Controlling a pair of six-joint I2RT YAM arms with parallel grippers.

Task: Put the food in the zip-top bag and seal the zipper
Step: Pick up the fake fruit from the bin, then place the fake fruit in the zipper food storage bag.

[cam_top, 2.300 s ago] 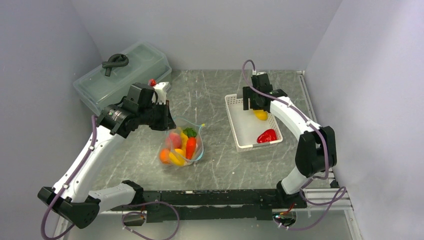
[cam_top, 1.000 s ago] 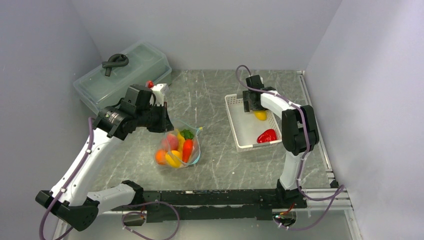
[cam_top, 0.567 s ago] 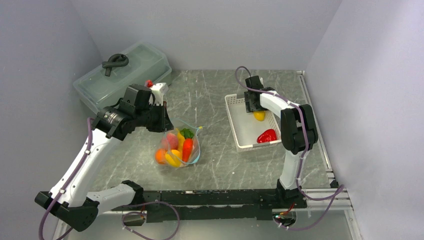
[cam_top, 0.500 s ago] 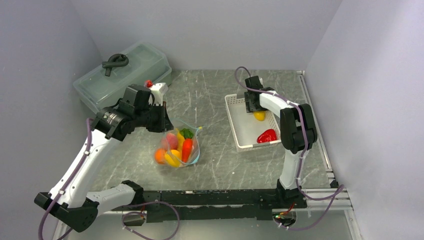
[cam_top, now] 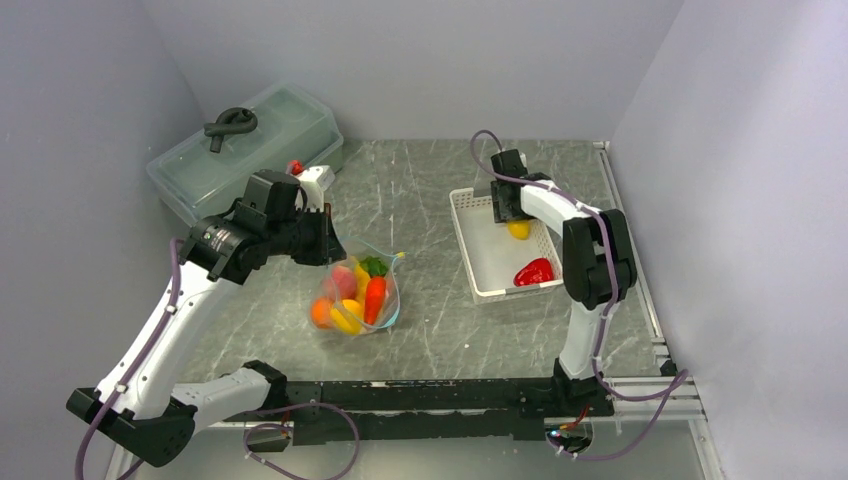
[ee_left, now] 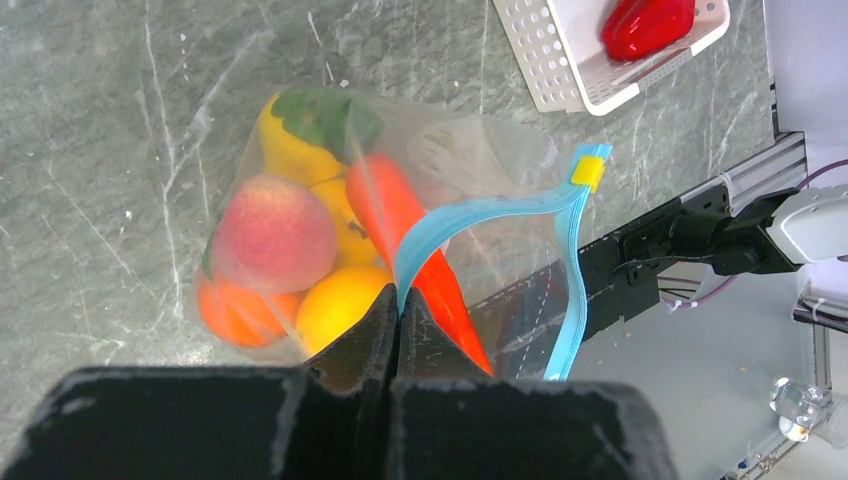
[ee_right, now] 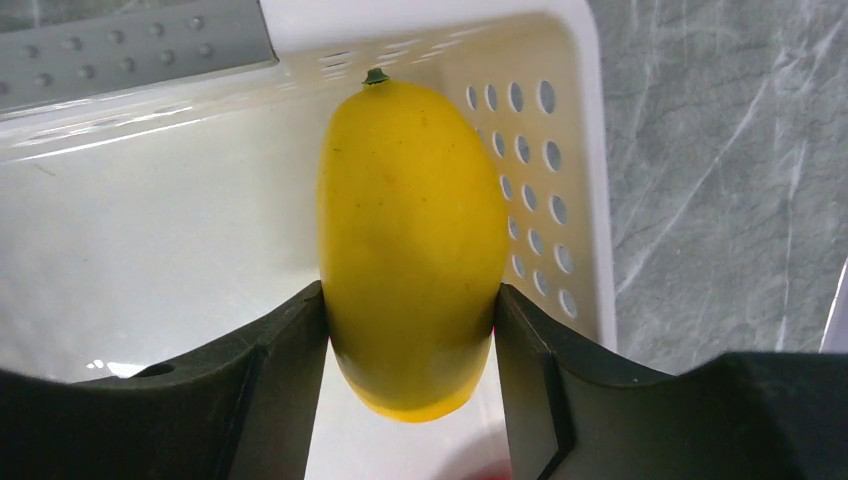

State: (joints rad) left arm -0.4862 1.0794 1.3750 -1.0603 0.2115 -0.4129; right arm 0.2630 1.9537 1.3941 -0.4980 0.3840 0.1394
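The right gripper (ee_right: 408,345) stands part-spread inside the white basket (cam_top: 468,250). Its two black fingers (ee_right: 290,350) press against opposite flanks of the mango (ee_right: 410,240), which stands with its stem end pointing away from the wrist, close to the basket's perforated wall (ee_right: 560,180). Across the table (cam_top: 430,190), the left gripper (ee_left: 398,298) is pressed fully together, pinching the zipper (ee_left: 480,213) where the teal strip curves back to the fingertips. The zip-top bag (ee_left: 470,150) hangs open from that pinch. One run of the strip arches to a yellow tab (ee_left: 590,168) and the other drops away toward the table edge.

The bag sits left of the basket and well apart from it, holding the peach (ee_left: 272,232), the carrot (ee_left: 395,210), an orange (ee_left: 232,310), a lemon (ee_left: 335,305) and a green piece (ee_left: 325,118) over more yellow fruit. The red pepper (cam_top: 534,271) lies alone at the basket's near end. A translucent lidded box (cam_top: 250,150) stands in the far left corner.

Whether the mango is resting on the basket floor or has cleared it cannot be told, though its lower end shows between the fingers. The left wrist's own black housing blocks the bottom of its view, hiding the bag's near side. The frame's top edge cuts off the pepper in that view. From above, the right fingers disappear behind the wrist body. Whether the bag's bottom touches the table is unclear.
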